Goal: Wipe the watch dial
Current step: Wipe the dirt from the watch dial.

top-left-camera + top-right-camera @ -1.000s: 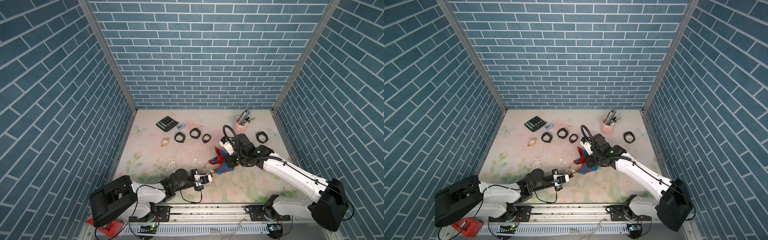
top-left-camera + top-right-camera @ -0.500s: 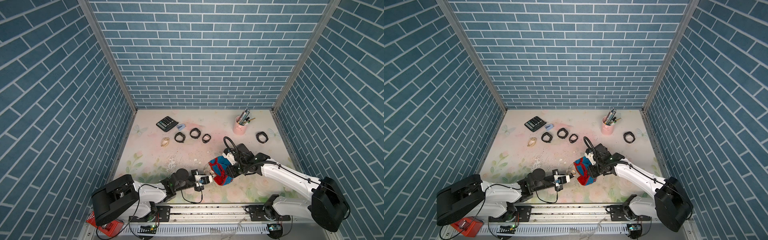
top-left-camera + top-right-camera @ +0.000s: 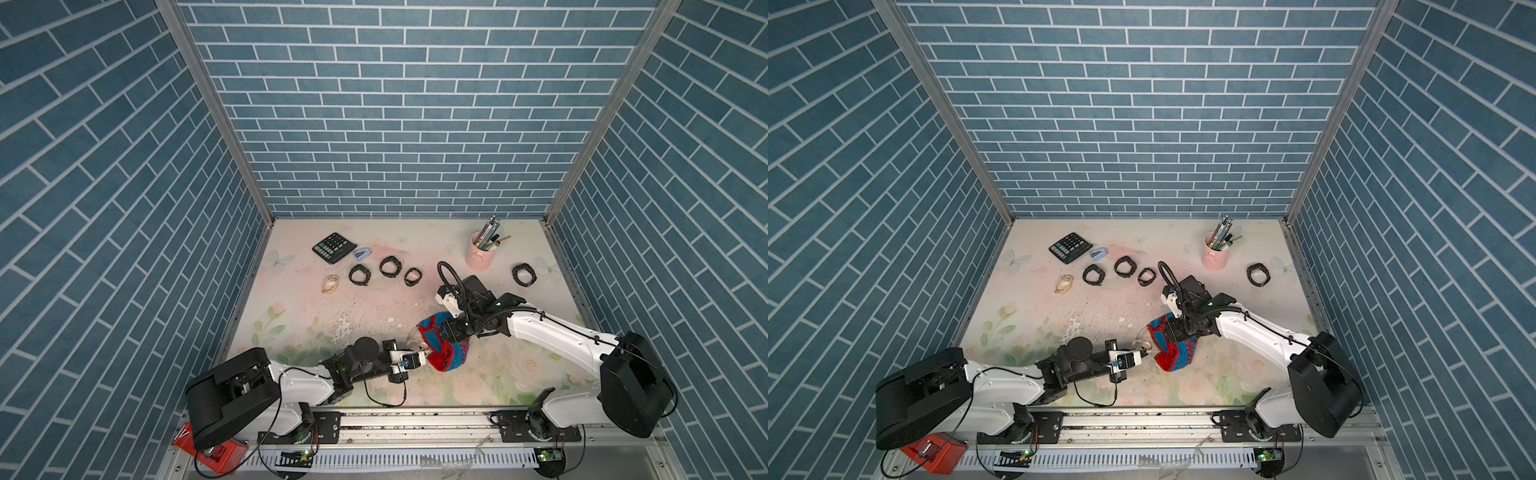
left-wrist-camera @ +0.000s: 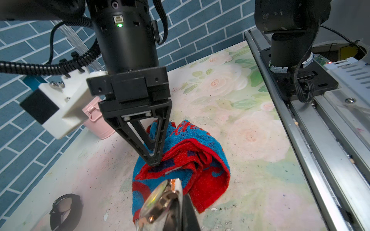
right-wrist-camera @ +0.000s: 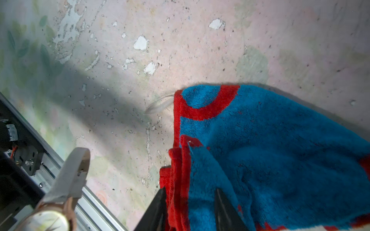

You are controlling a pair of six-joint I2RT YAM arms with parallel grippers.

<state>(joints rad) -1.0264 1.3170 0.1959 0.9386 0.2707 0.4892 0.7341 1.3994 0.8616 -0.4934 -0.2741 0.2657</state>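
My left gripper (image 3: pixel 420 356) (image 4: pixel 179 200) is shut on a rose-gold watch (image 3: pixel 422 345) (image 3: pixel 1144 345) with a pale strap. It holds the watch low near the table's front, and the dial (image 4: pixel 158 202) (image 5: pixel 50 220) faces a red and blue towel (image 3: pixel 446 357) (image 3: pixel 1173 357) (image 4: pixel 200 160). The towel lies bunched on the table right beside the watch. My right gripper (image 3: pixel 446 332) (image 4: pixel 153 160) (image 5: pixel 190 192) points down onto the towel. Its jaws stand apart with a fold of towel (image 5: pixel 270 140) loose between them.
A pink cup of pens (image 3: pixel 480 253) stands at the back right and a calculator (image 3: pixel 334 247) at the back left. Several black watches (image 3: pixel 390 266) lie in a row behind, another black watch (image 3: pixel 524 274) lies far right, and a gold band (image 3: pixel 330 283) at the left. The metal rail (image 3: pixel 415 419) bounds the front.
My right gripper has brought the towel forward from mid-table to the held watch and set it down. Its jaws have come apart. The left arm has stayed still.
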